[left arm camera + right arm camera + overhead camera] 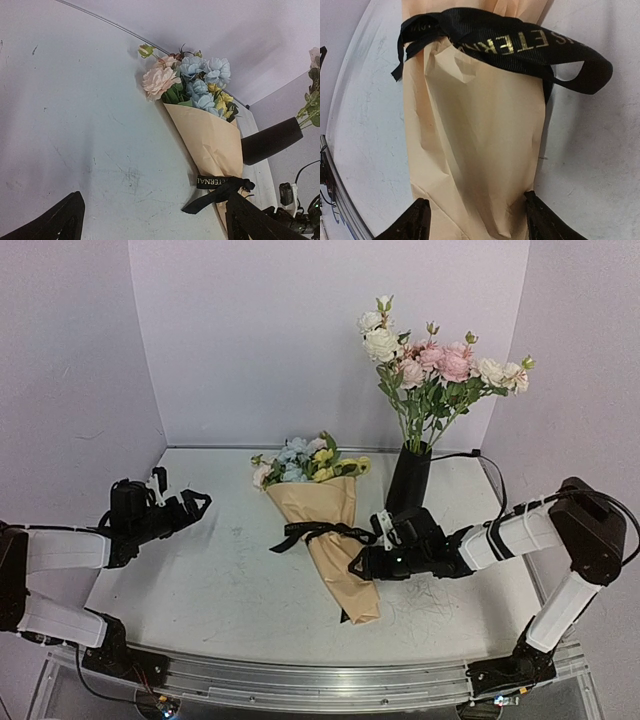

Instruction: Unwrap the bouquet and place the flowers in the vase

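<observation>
Right gripper [477,216] straddles bouquet [475,125] — tip cropped

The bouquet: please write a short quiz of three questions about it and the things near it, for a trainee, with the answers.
1. True or false: the black ribbon is tied round the bouquet.
2. What stands in the vase?
A) nothing
B) cream and pink roses
C) the bouquet's blue blooms
3. Which claw has a finger on each side of the bouquet's narrow end?

Key: 1 true; 2 B; 3 the right claw.
</observation>
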